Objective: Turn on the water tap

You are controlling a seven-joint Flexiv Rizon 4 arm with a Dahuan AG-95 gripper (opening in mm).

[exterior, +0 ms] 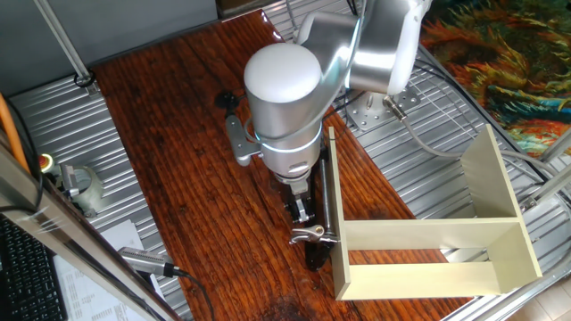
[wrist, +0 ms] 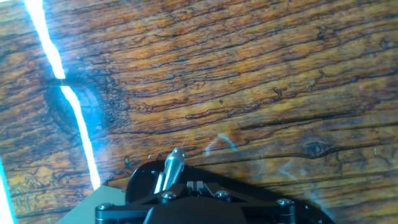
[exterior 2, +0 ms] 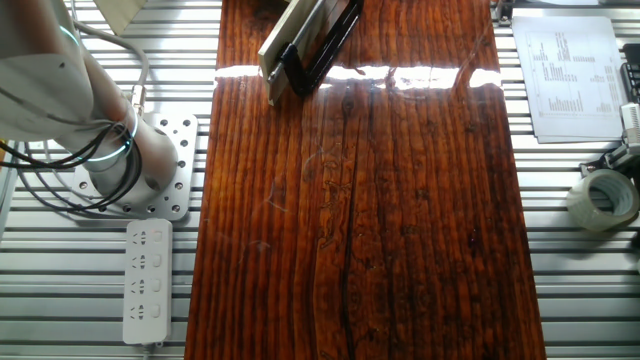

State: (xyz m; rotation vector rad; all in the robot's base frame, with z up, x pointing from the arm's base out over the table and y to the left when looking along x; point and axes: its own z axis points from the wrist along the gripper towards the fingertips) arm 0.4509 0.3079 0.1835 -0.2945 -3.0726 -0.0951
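Note:
The water tap [exterior: 327, 192] lies on the wooden table along the left side of the cream open-sided box [exterior: 428, 234]. It is a slim dark and chrome tube with a silver wing lever [exterior: 312, 235] near its front end. My gripper [exterior: 302, 214] points down just left of the tube and just behind the lever, its fingers close together and holding nothing. In the hand view the lever [wrist: 173, 162] sticks up from a black round part just left of my gripper [wrist: 196, 185]. In the other fixed view the tap [exterior 2: 325, 40] shows at the top edge.
A grey metal cylinder with a cable [exterior: 143, 261] lies at the table's front left. A tape roll [exterior 2: 603, 198] and papers [exterior 2: 572, 75] sit beside the table. A power strip [exterior 2: 147, 280] lies by the arm's base [exterior 2: 130, 165].

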